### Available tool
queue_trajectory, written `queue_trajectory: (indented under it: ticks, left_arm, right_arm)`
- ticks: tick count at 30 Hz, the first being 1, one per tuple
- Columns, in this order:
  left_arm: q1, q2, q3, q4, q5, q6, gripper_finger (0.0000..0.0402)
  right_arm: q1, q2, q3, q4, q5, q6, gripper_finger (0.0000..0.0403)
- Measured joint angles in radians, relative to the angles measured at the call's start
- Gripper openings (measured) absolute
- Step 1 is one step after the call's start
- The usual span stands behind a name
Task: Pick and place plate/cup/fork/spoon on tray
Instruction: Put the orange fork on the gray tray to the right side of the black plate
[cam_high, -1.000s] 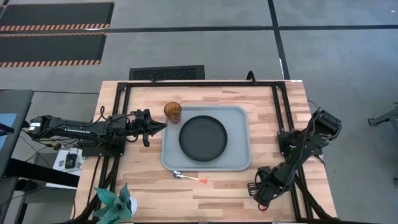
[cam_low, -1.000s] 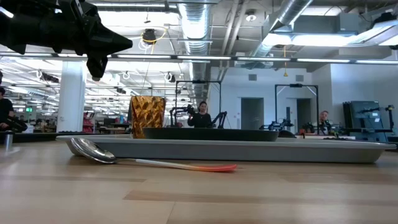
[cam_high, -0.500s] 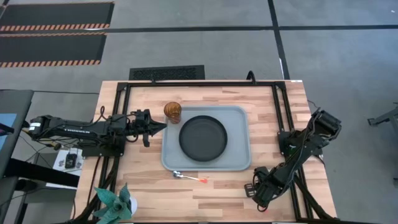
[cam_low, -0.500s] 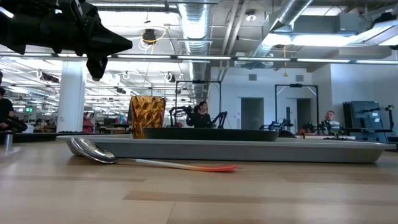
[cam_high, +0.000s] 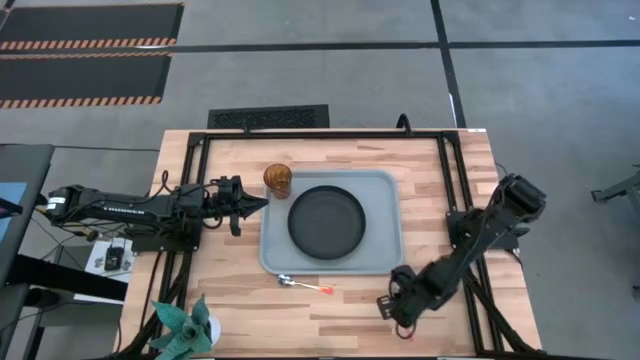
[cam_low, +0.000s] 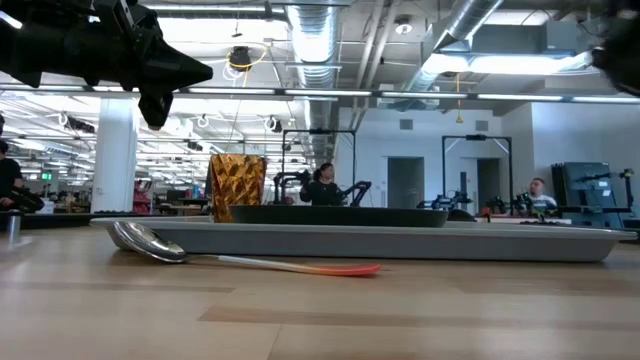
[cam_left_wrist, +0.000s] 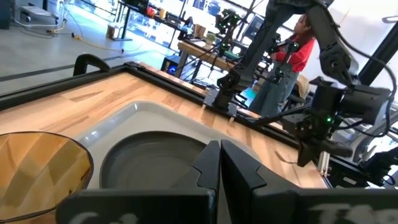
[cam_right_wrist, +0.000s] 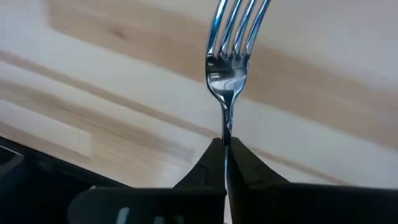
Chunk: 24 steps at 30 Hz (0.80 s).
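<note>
Right pincer (cam_high: 388, 306) has moved left along the bench's (cam_high: 470, 160) near edge, clamped on the fork (cam_right_wrist: 227, 62); tines point forward, away from the pincer. Spoon (cam_high: 305, 284) lies just in front of the tray (cam_high: 388, 215), bowl left, handle right. Plate (cam_high: 326, 221) on the tray; cup (cam_high: 277, 180) at its far-left corner. Left pincer (cam_high: 262, 202) unmoved, fingers together, beside the cup.
</note>
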Motion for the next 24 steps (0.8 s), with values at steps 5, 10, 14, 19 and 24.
queue_trajectory:
  ticks: [5, 10, 14, 19, 24]
  left_arm:
    - [0.000, 0.000, 0.000, 0.000, 0.000, 0.000, 0.0000]
    - [0.000, 0.000, 0.000, 0.000, 0.000, 0.000, 0.0000]
    - [0.000, 0.000, 0.000, -0.004, 0.000, 0.000, 0.0000]
    - [0.000, 0.000, 0.000, -0.010, 0.000, 0.007, 0.0000]
    - [0.000, 0.000, 0.000, -0.009, -0.002, 0.010, 0.0000]
  right_arm:
    - [-0.124, 0.000, 0.077, -0.092, 0.000, -0.144, 0.0008]
    - [-0.286, -0.053, 0.105, -0.193, 0.023, -0.321, 0.0008]
    - [-0.445, -0.105, 0.105, -0.312, 0.053, -0.463, 0.0008]
    - [-0.657, -0.119, 0.064, -0.340, 0.064, -0.629, 0.0007]
    - [-0.831, -0.090, 0.010, -0.291, 0.062, -0.733, 0.0007]
